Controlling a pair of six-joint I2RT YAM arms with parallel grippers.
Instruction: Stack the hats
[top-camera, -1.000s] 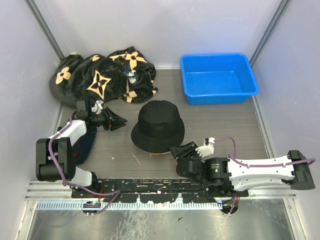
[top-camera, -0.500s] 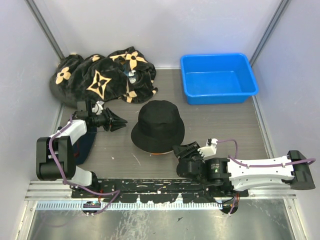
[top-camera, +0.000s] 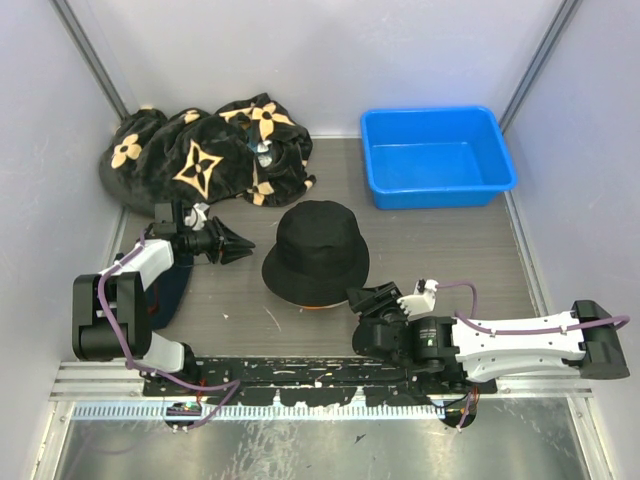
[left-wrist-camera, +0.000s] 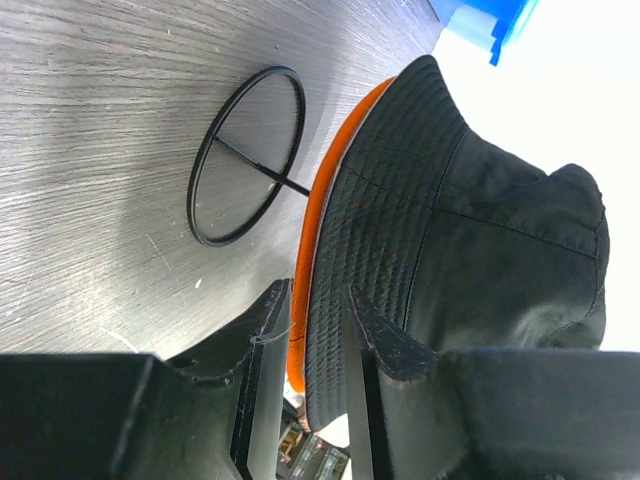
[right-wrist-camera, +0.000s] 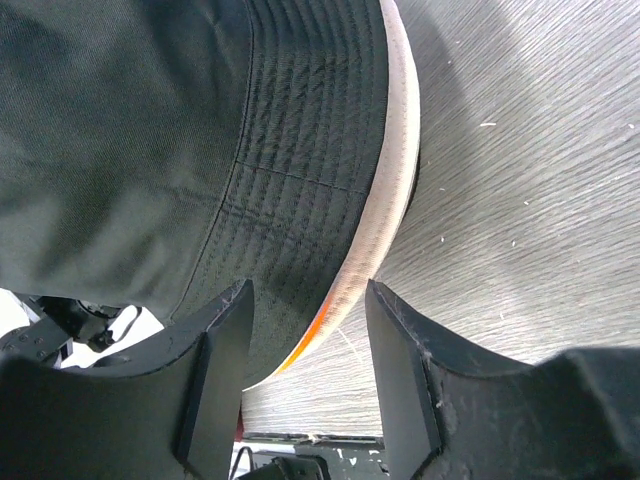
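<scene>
Worktop (top-camera: 450, 250) carries a black hat (top-camera: 317, 247) at centre, stacked over a cream hat (right-wrist-camera: 398, 150) and an orange hat (left-wrist-camera: 303, 290), only their brim edges showing. Right tool (top-camera: 366, 298), released, sits just beside the near brim. Left tool (top-camera: 245, 243), narrowly parted and empty, points at the stack.

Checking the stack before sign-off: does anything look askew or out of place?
The black fabric bucket hat sits off-centre: an orange brim and a cream brim peek out beneath its near edge. A thin black wire ring is the base of the stand under it.
</scene>
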